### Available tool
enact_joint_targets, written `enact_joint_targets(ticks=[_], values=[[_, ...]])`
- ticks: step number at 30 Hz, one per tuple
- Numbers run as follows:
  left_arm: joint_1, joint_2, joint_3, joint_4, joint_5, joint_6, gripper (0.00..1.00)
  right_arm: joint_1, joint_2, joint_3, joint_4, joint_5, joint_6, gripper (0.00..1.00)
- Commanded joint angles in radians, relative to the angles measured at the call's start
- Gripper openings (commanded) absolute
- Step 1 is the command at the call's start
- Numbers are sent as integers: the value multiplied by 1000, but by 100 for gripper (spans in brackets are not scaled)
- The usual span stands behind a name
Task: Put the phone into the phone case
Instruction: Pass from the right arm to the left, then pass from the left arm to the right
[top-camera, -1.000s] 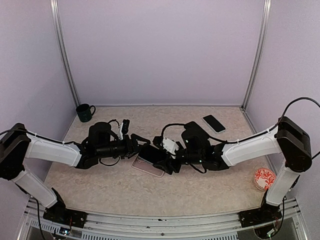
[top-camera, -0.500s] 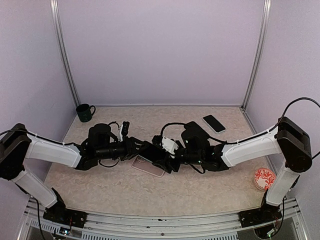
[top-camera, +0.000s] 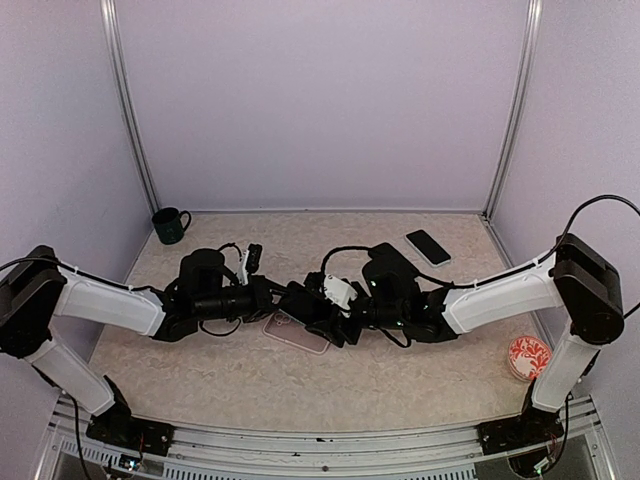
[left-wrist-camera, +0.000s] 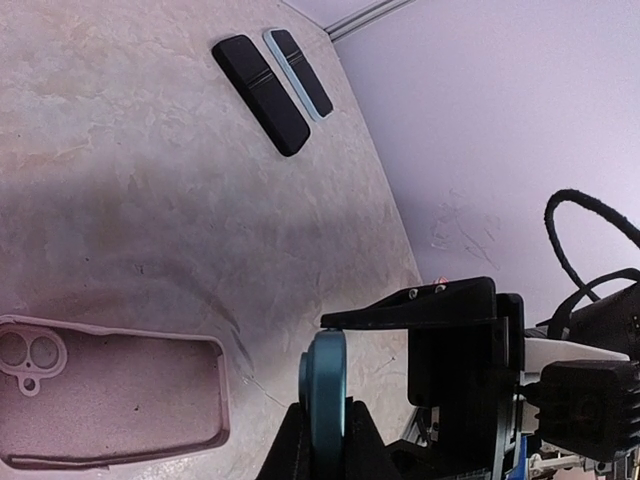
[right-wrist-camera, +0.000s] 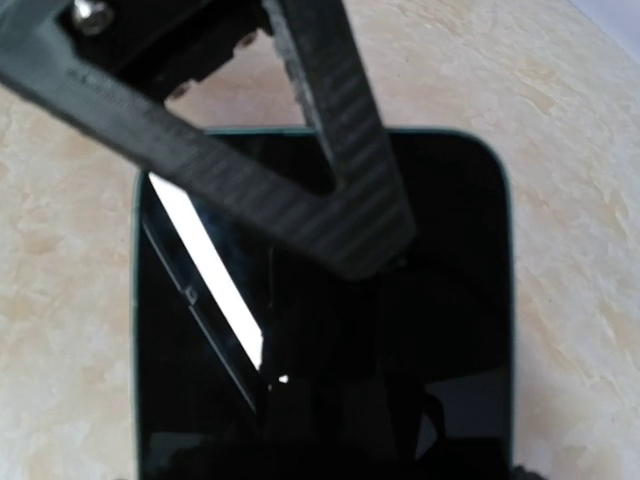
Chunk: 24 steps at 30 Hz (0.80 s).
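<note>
Sitting nearest, by the right arm's base: red-patterned round dish (top-camera: 528, 357), uninvolved. Next, a pink soft phone case (left-wrist-camera: 110, 400) lies flat on the beige marbled tabletop (left-wrist-camera: 150, 180), cavity up and empty, with its camera cut-out showing.

Just beside and above it is a black glass-fronted phone with a teal rim (right-wrist-camera: 440, 320), held on edge clear of the table and apart from the case. Left gripper (left-wrist-camera: 326, 440) is clamped tight across the phone's thickness, one finger lying over the screen. Right gripper (top-camera: 333, 317) has its jaws wide and seems to span the phone's width; one of its fingertips is visible.

Farther back are a black flat handset (left-wrist-camera: 260, 85) beside a pale-rimmed one (left-wrist-camera: 298, 72), and a dark green mug (top-camera: 170, 225).

Judgement: lifted, both arms on it. Aligning, laying flat and pressing in are not yet done.
</note>
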Motion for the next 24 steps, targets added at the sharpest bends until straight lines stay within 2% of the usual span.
enact_joint_targets(ticks=[1,7,13,16,19,24], values=[[-16,11,28,-38,-26,18,5,9,-24,24,56,15,-5,74],[-18,-7,24,-46,-41,28,3,8,-48,29,19,77,34,98],[-17,-66,11,-59,-63,52,2,-11,-117,34,-62,132,153,100],[-17,-109,-3,-46,-70,62,1,-61,-173,4,-65,-3,274,100],[-17,-155,-24,-21,-76,68,0,-140,-251,-71,9,-174,394,100],[-17,-232,-76,55,-73,72,0,-242,-323,-178,113,-321,575,99]])
